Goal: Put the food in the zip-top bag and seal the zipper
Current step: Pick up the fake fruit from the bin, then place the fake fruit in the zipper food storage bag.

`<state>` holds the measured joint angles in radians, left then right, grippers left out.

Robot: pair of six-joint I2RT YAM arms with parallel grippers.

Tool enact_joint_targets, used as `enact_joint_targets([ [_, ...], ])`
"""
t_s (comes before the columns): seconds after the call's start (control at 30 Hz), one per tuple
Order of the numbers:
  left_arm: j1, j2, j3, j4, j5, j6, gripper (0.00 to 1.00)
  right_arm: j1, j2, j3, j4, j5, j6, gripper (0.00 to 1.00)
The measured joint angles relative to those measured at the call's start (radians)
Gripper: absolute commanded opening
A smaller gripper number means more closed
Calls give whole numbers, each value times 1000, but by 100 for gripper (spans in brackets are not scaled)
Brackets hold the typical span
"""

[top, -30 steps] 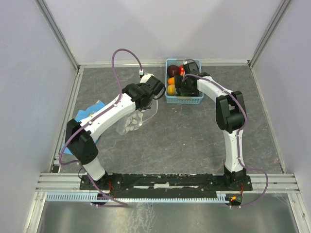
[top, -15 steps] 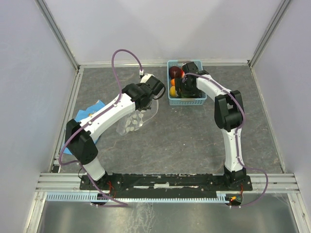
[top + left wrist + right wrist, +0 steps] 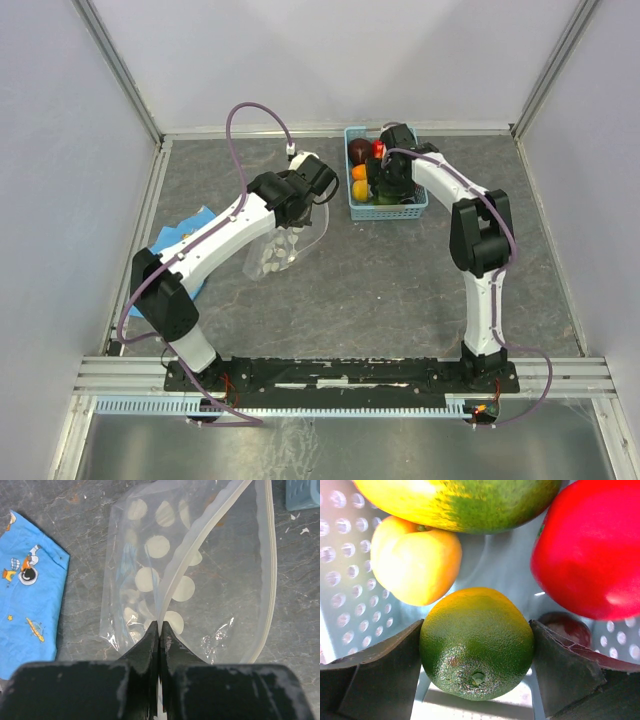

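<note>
The clear zip-top bag [image 3: 283,246] with white spots lies on the table left of centre. My left gripper [image 3: 303,196] is shut on its whitish zipper strip [image 3: 199,536], pinched between the fingertips [image 3: 160,626], and the mouth gapes open to the right. The food sits in the light-blue basket [image 3: 388,209]: maroon [image 3: 359,150], red [image 3: 378,148], orange [image 3: 358,172] and yellow [image 3: 359,190] pieces. My right gripper [image 3: 386,184] is down in the basket, and in the right wrist view [image 3: 477,645] its jaws touch both sides of a green-orange citrus [image 3: 477,630].
A blue printed cloth [image 3: 30,600] lies left of the bag, under the left arm [image 3: 180,240]. Around the citrus are a yellow fruit [image 3: 415,562], a yellow-green fruit [image 3: 465,500], a red one [image 3: 590,550] and a maroon one [image 3: 567,625]. Walls enclose the table.
My right gripper has shifted within the basket, and the basket has slid slightly right and towards me. The left gripper holds the bag edge much as before.
</note>
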<state>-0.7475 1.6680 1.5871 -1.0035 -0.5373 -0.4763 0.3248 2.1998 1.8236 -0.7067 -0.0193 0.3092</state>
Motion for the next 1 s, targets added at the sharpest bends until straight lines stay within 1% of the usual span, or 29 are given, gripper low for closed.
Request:
enact_joint_targets([
  [0.27,0,-6,0,16,43,0,3,0,-172,-66,47,0,12,72],
  [0.53,0,-6,0,44,103,0,3,0,-308,-203,114,-9,37,71],
  [0.73,0,-7,0,60,140,0,3,0,-465,-311,172,-63,65,71],
  [0.9,0,-16,0,71,166,0,3,10,-626,-421,271,-146,113,71],
  [1.0,0,-27,-1,75,178,0,3,43,-706,-497,355,-188,153,72],
])
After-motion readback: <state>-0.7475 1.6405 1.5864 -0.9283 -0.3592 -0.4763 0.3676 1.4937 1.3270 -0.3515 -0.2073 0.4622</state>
